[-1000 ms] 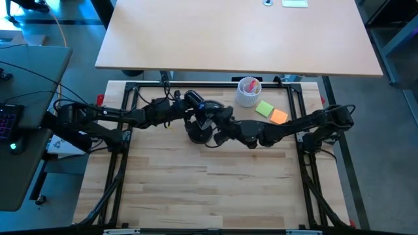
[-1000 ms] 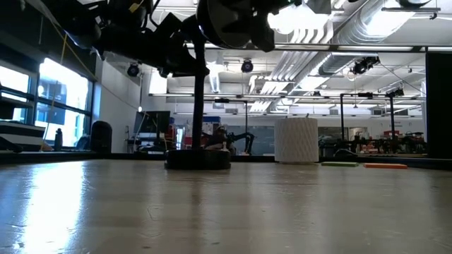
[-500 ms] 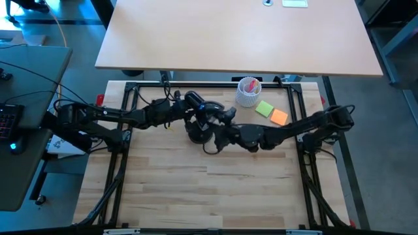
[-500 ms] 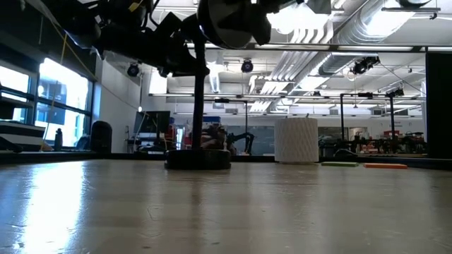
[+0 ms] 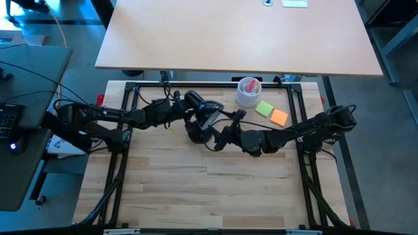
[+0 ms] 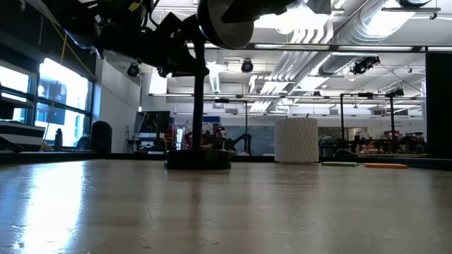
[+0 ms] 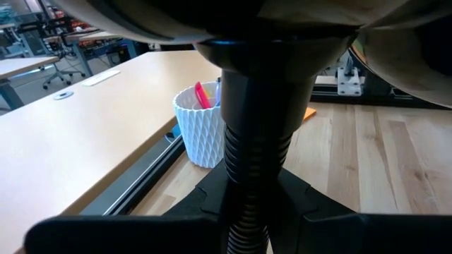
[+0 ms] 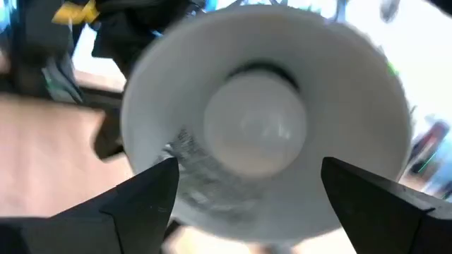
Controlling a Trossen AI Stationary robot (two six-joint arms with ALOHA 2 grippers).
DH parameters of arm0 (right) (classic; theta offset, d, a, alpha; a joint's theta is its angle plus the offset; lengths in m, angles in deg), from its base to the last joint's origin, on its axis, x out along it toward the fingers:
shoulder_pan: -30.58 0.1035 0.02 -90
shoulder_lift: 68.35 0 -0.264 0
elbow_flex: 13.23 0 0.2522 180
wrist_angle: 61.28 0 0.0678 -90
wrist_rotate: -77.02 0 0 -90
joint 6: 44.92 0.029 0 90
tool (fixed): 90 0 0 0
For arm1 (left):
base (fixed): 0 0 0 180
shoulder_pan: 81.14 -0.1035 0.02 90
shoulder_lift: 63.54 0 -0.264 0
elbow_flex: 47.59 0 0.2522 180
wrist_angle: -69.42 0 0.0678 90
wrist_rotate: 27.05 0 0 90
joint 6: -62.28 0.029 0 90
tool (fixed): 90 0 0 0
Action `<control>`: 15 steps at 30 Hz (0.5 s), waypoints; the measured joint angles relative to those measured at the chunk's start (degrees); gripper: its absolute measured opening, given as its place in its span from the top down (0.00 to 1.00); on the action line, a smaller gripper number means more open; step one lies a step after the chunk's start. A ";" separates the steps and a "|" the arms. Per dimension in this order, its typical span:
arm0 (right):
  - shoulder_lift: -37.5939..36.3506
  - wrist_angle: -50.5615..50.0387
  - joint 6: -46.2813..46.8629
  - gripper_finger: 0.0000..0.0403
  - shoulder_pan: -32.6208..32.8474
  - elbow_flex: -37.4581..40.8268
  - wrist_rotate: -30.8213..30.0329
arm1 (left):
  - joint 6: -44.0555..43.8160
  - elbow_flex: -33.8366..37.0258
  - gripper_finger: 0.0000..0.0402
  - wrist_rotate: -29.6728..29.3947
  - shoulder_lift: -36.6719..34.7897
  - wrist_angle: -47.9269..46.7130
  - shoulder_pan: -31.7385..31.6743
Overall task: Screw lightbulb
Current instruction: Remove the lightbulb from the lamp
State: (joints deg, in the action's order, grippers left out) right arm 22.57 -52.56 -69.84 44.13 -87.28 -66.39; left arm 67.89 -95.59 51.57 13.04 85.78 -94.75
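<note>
A black desk lamp stands on its round base [image 6: 198,159] toward the table's far side. Its cone shade [image 8: 353,92] faces my right gripper. The white lightbulb [image 8: 256,125] sits in the middle of the shade's white inside. My right gripper [image 8: 261,201] is open in front of the shade's mouth. Its two fingers stand to either side, short of the bulb, and touch nothing. My left gripper [image 7: 258,229] comes from the table's left and is shut on the lamp's ribbed neck [image 7: 247,162], just behind the shade. My left gripper pinches the lamp's ribbed neck [image 7: 246,212] between its two fingers, just below where the shade begins. The fingers come nearly level from the table's left and lie across the neck. The lamp stands upright on its base.
A white ribbed cup [image 5: 248,91] with pens stands at the far right of the lamp. A green note [image 5: 264,108] and an orange note [image 5: 279,117] lie beside it. A black frame [image 5: 297,98] borders the table. The wide near half of the wooden top [image 5: 209,189] lies bare.
My right gripper has rolled about its own axis and drawn back a little from the shade toward the table's near right. The lamp and my left gripper have kept still.
</note>
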 joint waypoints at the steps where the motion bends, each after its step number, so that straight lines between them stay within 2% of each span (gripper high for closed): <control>1: 0.00 -1.56 6.78 0.14 -0.11 0.00 0.08 | 0.03 0.00 0.87 -0.06 0.00 0.00 0.00; 4: 0.00 -5.33 24.40 0.14 -1.34 0.04 3.16 | -0.01 0.00 0.87 -0.10 0.00 -0.04 0.00; 7: 0.00 -5.10 34.41 0.14 -3.35 0.04 8.25 | 0.00 0.00 0.87 -0.11 0.00 0.02 0.00; 10: 0.00 -2.31 36.64 0.14 -5.35 0.04 10.78 | 0.02 0.02 0.87 -0.14 0.00 0.05 0.00; 15: 0.00 5.12 32.94 0.14 -7.74 0.04 14.29 | -0.13 0.02 0.87 -0.57 0.00 0.04 -0.04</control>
State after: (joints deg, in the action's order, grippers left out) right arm 22.57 -47.43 -36.90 36.39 -87.24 -52.09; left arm 67.76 -95.57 51.00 13.04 85.83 -94.79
